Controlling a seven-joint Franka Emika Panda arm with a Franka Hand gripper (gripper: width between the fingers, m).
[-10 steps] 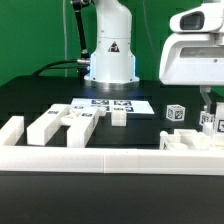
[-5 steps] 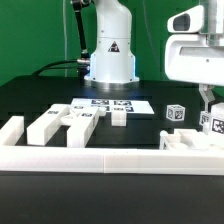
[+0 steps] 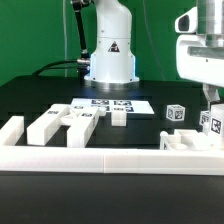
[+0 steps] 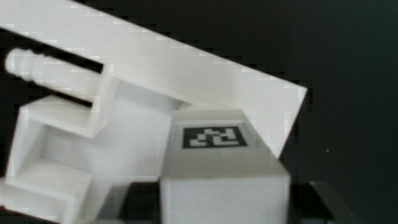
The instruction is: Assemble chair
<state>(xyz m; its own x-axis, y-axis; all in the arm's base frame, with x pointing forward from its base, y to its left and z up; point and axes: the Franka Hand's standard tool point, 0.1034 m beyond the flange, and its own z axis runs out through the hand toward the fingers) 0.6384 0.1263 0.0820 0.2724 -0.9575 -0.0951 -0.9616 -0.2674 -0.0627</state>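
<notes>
Several white chair parts (image 3: 46, 125) lay loose on the black table (image 3: 150, 125). A cluster of long bars (image 3: 78, 126) sat toward the table's front corner on the exterior view's left. They were just behind the border rail (image 3: 110, 160), which ran along the front edge. A short post (image 3: 118, 117) stood near the middle of the table, just in front of the marker board (image 3: 106, 104). That board lay before the robot's base (image 3: 108, 55). A tagged cube-like piece (image 3: 176, 113) stood toward the exterior view's right, apart from the rest. A low, wide slab (image 3: 188, 141) with raised ends lay near the front corner on that side, close behind the rail.

The gripper (image 3: 208, 100) hung over that corner, partly cut off by the exterior view's right edge. Its jaws were clenched on a white block (image 4: 221, 175) that bore a square black-and-white tag on its face. In the wrist view the block filled the gap between them. Past the block, the wrist view showed what seemed the border rail's corner, broad and flat, with a box-shaped piece (image 4: 71, 130) against it. A ridged peg (image 4: 39, 66) stuck out from that piece. Whether the held block touched the slab could not be told.
</notes>
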